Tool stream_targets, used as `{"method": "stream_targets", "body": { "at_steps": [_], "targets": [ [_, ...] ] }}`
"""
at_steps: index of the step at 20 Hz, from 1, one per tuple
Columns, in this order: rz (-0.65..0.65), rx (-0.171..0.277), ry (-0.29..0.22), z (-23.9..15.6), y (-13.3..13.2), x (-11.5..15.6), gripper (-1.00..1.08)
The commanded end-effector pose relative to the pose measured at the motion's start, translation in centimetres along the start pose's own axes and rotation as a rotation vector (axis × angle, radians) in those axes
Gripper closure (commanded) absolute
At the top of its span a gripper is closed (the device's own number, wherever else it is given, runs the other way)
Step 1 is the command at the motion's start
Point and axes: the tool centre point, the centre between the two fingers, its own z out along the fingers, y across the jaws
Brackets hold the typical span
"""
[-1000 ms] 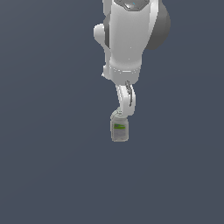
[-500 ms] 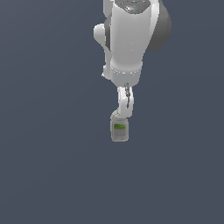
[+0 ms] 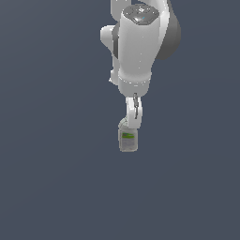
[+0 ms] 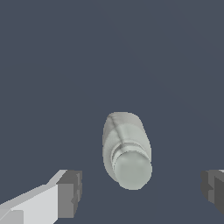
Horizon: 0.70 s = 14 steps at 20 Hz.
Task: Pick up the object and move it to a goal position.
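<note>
Here's the arm hanging straight over the bottle [image 3: 128, 139], which stands upright on the bare grey floor, green-and-white label facing us. The gripper [image 4: 140, 192] is spread wide, one finger [image 4: 65, 194] on each side of the bottle and neither touching it; the rounded cap sits between them with plenty of room. It looks like a light, rigid plastic thing to me, smooth-sided and probably a bit slippery. I'd squeeze across the body just under the cap, where the sides run straighter, not on the dome itself. It's narrow and could tip if one finger lands first. No goal marker visible.
</note>
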Motion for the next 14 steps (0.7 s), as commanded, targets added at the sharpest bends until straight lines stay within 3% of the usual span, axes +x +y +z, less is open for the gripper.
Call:
{"method": "stream_targets", "body": {
  "at_steps": [1,10,11,14],
  "targets": [
    [0.001,-0.001,0.000,1.2,0.1,0.0,-0.92],
    [0.003,-0.001,0.000,3.6,0.0,0.0,-0.92],
    [0.003,-0.001,0.000,3.6,0.0,0.0,1.08],
    [0.003,-0.001,0.000,3.6,0.0,0.0,1.08]
  ]
}}
